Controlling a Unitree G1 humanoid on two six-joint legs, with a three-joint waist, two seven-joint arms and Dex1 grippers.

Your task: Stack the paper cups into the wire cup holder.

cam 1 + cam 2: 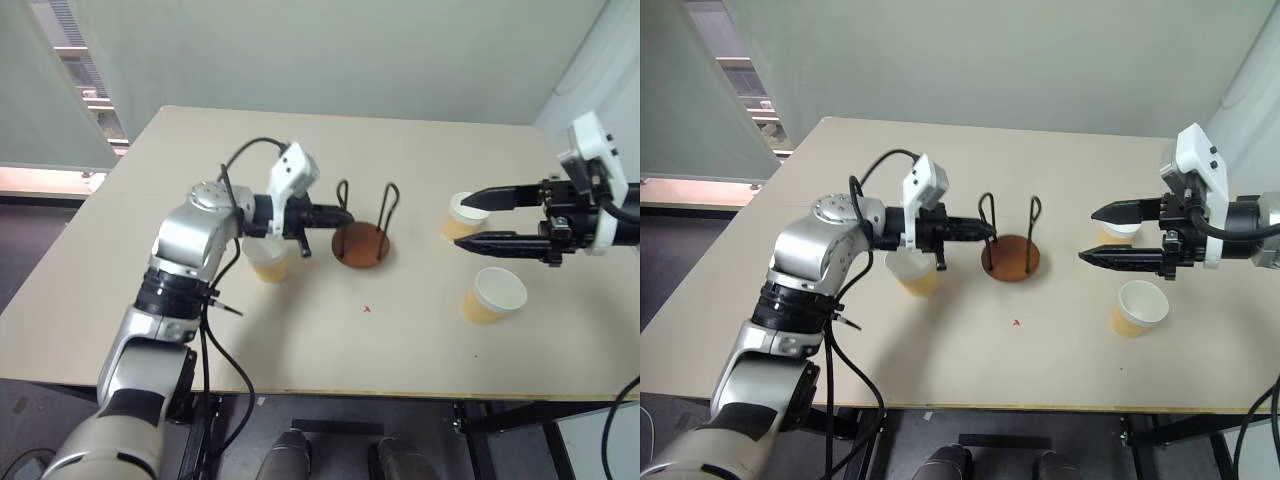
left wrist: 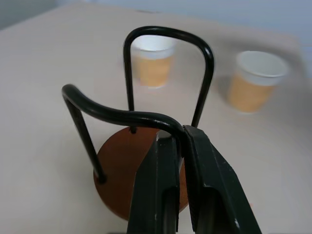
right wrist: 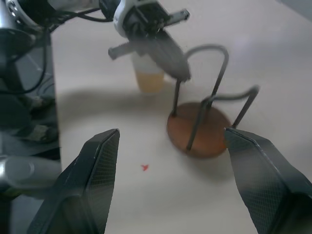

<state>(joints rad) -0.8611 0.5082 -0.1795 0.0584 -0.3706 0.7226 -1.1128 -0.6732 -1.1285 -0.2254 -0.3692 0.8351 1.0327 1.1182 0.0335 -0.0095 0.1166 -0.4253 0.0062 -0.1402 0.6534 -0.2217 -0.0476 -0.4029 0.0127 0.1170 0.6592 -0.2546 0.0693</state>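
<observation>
Table (image 1: 420, 160): I see all the task's things on it, none stacked yet.
Wire cup holder (image 1: 360, 245): mid-table, disc base flat, two black loops upright. I judge it stiff but light and apt to slide; best steadied by a loop.
Paper cups: one (image 1: 915, 272) just behind my left arm, one (image 1: 462, 215) by the right claw, one (image 1: 493, 295) nearer the table's front edge. Light, thin-walled, easily crushed; I would take each by the wall under the rolled rim, gently.
Left claw (image 2: 181, 141): fingers together, clamped on the nearer loop's top.
Right claw (image 1: 470, 222): jaws wide apart, holding nothing, beside the far cup.
</observation>
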